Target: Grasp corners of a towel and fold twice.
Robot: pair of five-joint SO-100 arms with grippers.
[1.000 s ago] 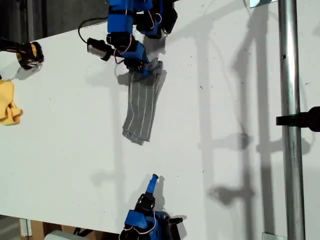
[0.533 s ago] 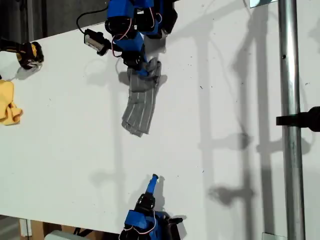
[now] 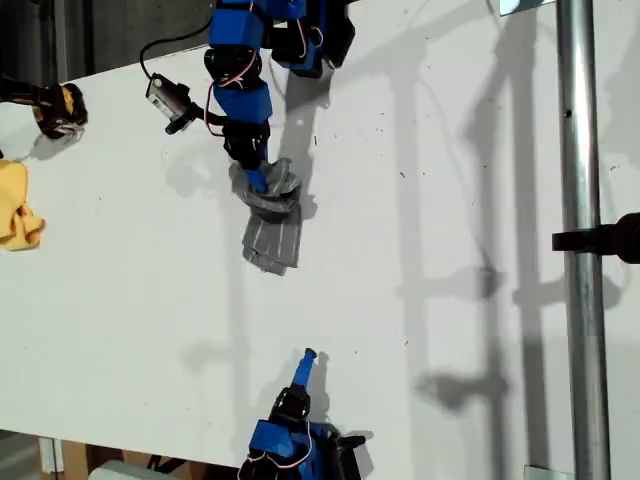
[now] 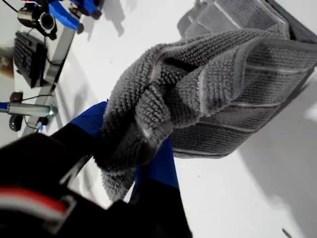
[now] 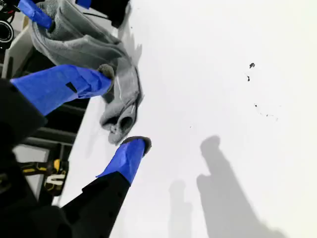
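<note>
Towel [image 3: 268, 222] cloth lies on the white table [image 3: 450, 230], near its middle in the exterior view and well clear of both side edges, already narrowed to a strip of stacked layers with its far end bunched upward. It is soft, ribbed terry, light and limp; I judge it will sag and slump wherever it is not held, and the layers may slide apart when dragged. The sound place to take it is a corner or folded edge, pinching every layer at once. My first gripper [image 3: 262, 183] is clenched on that raised, crumpled end: in the first wrist view the grey fabric wraps over the blue jaw, so a thick wad is caught, not a clean corner. My second gripper [image 5: 119, 111] sits by the near edge, jaws spread wide and touching nothing, with the towel seen beyond them.
</note>
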